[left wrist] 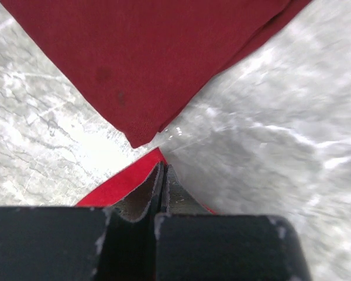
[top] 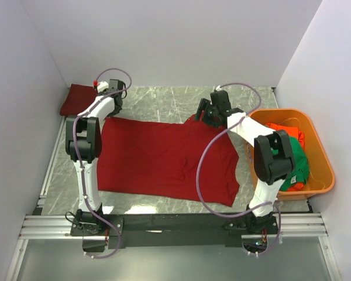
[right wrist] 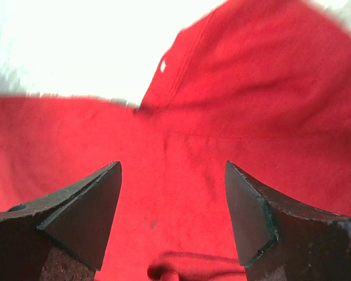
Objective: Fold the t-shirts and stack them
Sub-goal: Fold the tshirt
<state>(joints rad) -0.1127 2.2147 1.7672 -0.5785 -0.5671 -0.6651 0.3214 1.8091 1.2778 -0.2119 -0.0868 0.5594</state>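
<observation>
A deep crimson t-shirt [top: 164,158] lies spread flat on the marble table. My left gripper [top: 112,108] is at its far left corner. In the left wrist view its jaws [left wrist: 162,168] are shut, with the bright red corner [left wrist: 126,182] pinched at their tips. A folded crimson t-shirt [top: 79,98] lies in the far left corner, just ahead of the fingers [left wrist: 152,64]. My right gripper [top: 202,112] is open over the spread shirt's far right part. Its fingers straddle red cloth [right wrist: 172,199] near a seam, touching nothing.
A rigid orange tub [top: 323,153] stands at the right edge, holding an orange-red t-shirt [top: 289,130] and a green one [top: 295,172]. White walls close in the back and both sides. Bare marble [top: 158,99] shows beyond the spread shirt.
</observation>
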